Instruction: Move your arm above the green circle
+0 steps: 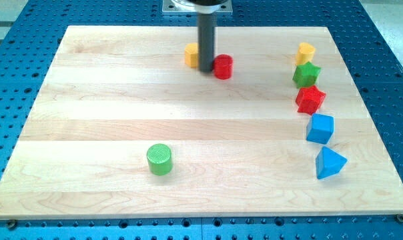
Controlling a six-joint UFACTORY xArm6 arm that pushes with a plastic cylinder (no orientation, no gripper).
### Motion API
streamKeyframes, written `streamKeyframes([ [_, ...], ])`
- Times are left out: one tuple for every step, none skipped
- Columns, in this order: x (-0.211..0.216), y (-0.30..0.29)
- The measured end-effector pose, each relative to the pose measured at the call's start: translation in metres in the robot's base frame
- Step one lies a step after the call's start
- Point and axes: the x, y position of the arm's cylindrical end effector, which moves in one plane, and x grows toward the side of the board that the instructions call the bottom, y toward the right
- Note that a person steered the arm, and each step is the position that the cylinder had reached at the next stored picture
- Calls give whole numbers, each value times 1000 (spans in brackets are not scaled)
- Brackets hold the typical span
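Observation:
The green circle (159, 159) is a short green cylinder standing on the wooden board (108, 100), at the view's lower left of centre. My rod comes down from the view's top, and my tip (206, 69) rests on the board between a yellow block (191, 55) on its left and a red cylinder (223, 67) on its right. My tip is far above and to the right of the green circle in the view, well apart from it.
A column of blocks runs down the view's right side: a yellow block (305, 52), a green star (307, 73), a red star (310, 99), a blue cube (319, 128) and a blue triangle (329, 163). A blue perforated table (15, 80) surrounds the board.

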Motion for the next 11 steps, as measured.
streamKeyframes([
  [-1, -5],
  [20, -44],
  [29, -86],
  [29, -105],
  [30, -118],
  [33, -175],
  [33, -204],
  [33, -235],
  [33, -251],
  [35, -237],
  [34, -160],
])
